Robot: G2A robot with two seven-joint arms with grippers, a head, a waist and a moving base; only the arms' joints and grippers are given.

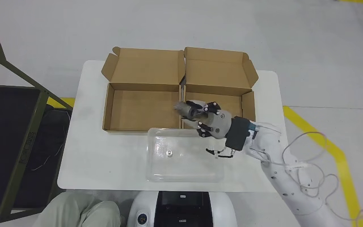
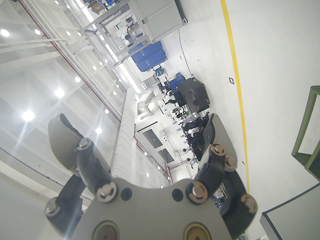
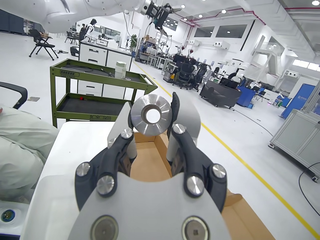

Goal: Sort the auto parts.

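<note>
My right gripper (image 3: 151,119) is shut on a round silver metal part with a centre hole (image 3: 151,115). In the top view that gripper (image 1: 190,110) hovers with the part (image 1: 182,108) over the near right corner of the left cardboard box (image 1: 136,110), by the wall it shares with the right cardboard box (image 1: 218,101). A small metal part (image 1: 169,152) lies in the clear plastic tray (image 1: 187,170) in front of the boxes. My left gripper (image 2: 136,126) is raised high off the table, open, with nothing between its fingers; the right wrist view shows it (image 3: 172,9) up in the air.
Both boxes stand open with their lids (image 1: 215,71) folded back at the far side of the white table (image 1: 85,147). A green cart (image 3: 100,81) stands on the floor past the table's end.
</note>
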